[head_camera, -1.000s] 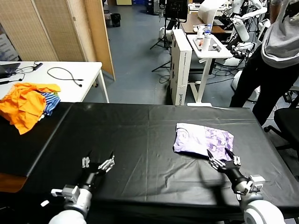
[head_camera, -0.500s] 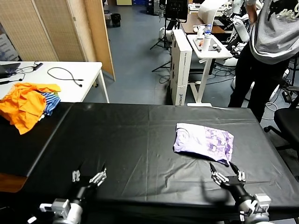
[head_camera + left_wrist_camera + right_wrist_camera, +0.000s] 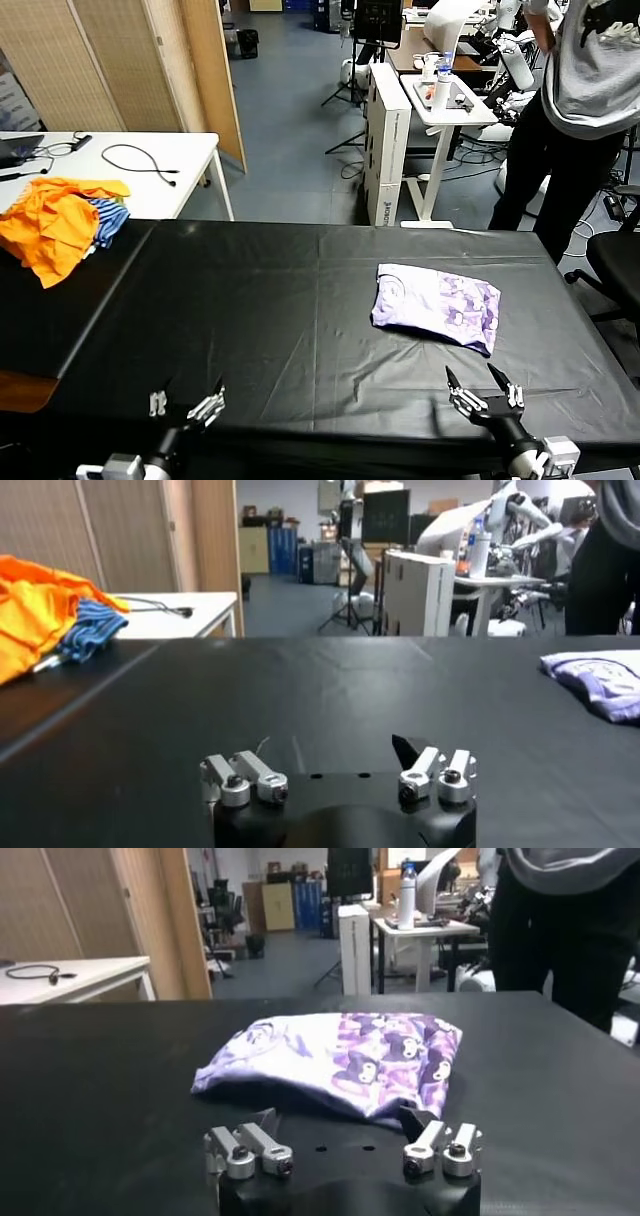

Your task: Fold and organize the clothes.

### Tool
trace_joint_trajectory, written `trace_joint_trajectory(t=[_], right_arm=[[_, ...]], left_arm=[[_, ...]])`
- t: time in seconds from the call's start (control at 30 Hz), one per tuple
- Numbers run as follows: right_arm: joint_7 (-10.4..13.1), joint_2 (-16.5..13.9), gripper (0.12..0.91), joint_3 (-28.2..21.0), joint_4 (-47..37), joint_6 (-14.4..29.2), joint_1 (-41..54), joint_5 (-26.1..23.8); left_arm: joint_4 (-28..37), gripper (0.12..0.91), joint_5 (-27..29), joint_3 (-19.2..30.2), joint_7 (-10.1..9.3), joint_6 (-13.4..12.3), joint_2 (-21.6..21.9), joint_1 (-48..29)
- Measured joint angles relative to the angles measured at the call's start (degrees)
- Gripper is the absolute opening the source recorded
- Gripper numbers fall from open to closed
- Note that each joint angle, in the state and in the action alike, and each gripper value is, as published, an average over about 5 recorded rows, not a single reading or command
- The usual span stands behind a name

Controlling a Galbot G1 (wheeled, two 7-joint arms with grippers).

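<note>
A: Head view cuts off both arms at the btm edge; only the claws show. Left gripper [image 3: 185, 405] spread wide, holding nothing, low at the near edge of the black table [image 3: 250, 300]. Right gripper [image 3: 485, 398] also wide, empty, near edge too, just short of the t-shirt [image 3: 436, 303].

B: What's around?

A: Orange and blue-striped heap [image 3: 62, 225] at far left, partly on a white desk [image 3: 150, 170] w/ a black cable [image 3: 140, 160]. Person [image 3: 575, 110] stands beyond the right far corner, head out of frame. Nothing lies btw claws and shirt.

B: Shirt's lie?

A: Folded flat, right half of table, long axis roughly left-right, slightly skewed. Purple print faces up on the right part; plain lavender toward the left. Sleeves can't be made out.
</note>
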Motion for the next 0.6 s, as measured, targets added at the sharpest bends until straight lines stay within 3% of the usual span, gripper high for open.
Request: trace_joint_trajectory(t=[0.6], right_arm=[[1.2,-0.1,0.907,0.2,1.8,-0.1,-3.9,-1.4]], left_arm=[[-0.7,0.907,-0.2,-1.6,1.33,0.3,-1.6,2.6]])
